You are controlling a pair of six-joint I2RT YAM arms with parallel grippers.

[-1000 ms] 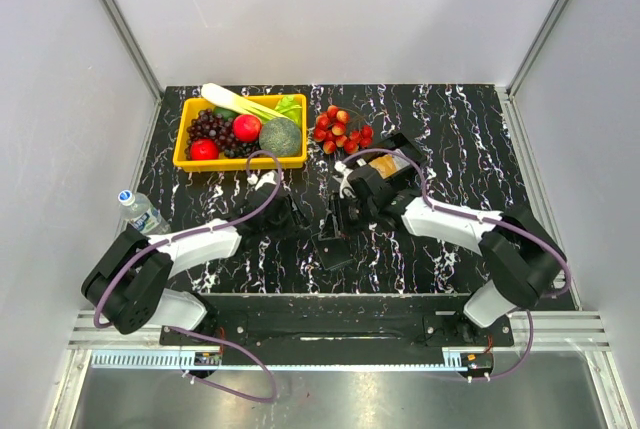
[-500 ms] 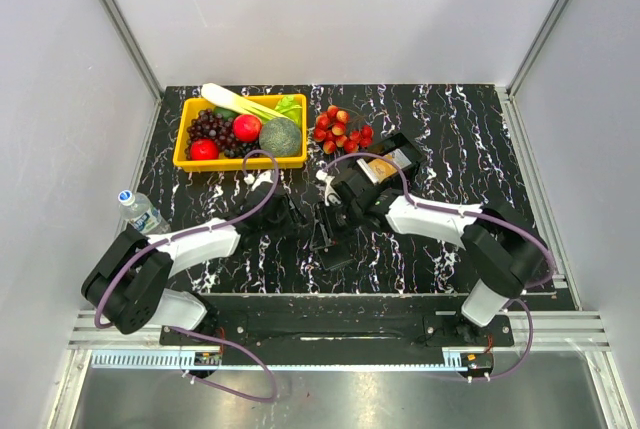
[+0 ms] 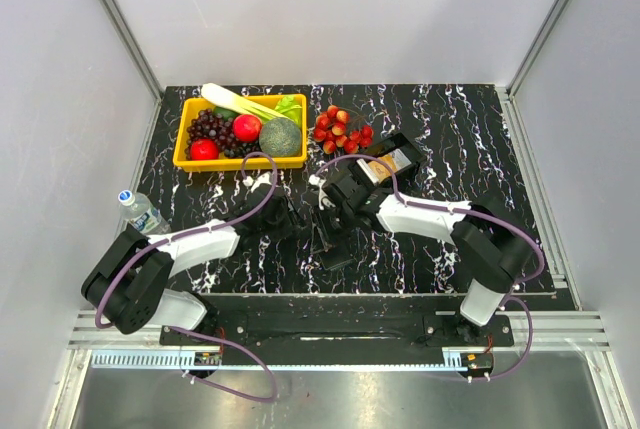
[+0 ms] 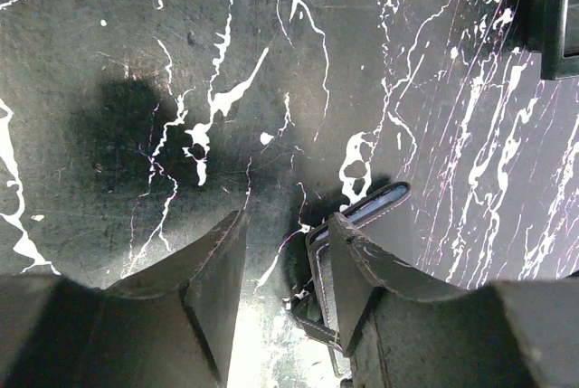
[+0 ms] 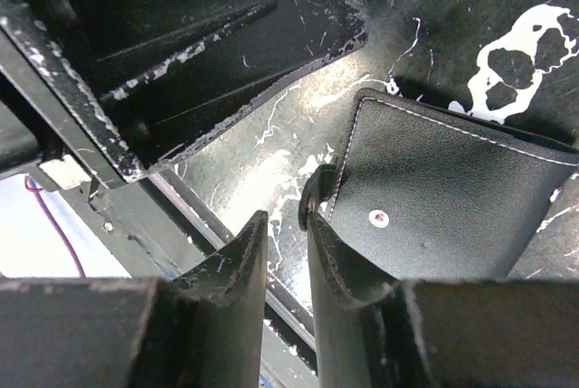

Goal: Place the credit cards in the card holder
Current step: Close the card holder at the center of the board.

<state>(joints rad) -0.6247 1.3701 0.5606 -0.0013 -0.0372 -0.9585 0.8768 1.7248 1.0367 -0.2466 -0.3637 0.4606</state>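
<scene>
Black marbled table (image 3: 470,129) with both arms reaching in to meet at its near middle. A yellow basket (image 3: 240,161) of fruit stands at the far left. To its right, past a heap of small red fruit, is a black open tray (image 3: 412,149) in which the credit cards (image 3: 383,166) show as a tan patch, well apart from the work. The card holder (image 3: 333,249) lies folded shut, black side up, between the two grippers. Left gripper (image 4: 288,221): jaws partly open with bare table between them; its right finger lies over the holder's stitched edge and nothing is clamped. Right gripper (image 5: 288,218): jaws narrow, tips at the small tab on the holder's corner, near the snap stud (image 5: 380,218); whether they pinch it cannot be told. The step in hand is judged to be opening the case. To do it well, take only the upper flap at the tab, press the lower half down with the left finger, and swing the flap slowly about the fold so that the case does not slide
</scene>
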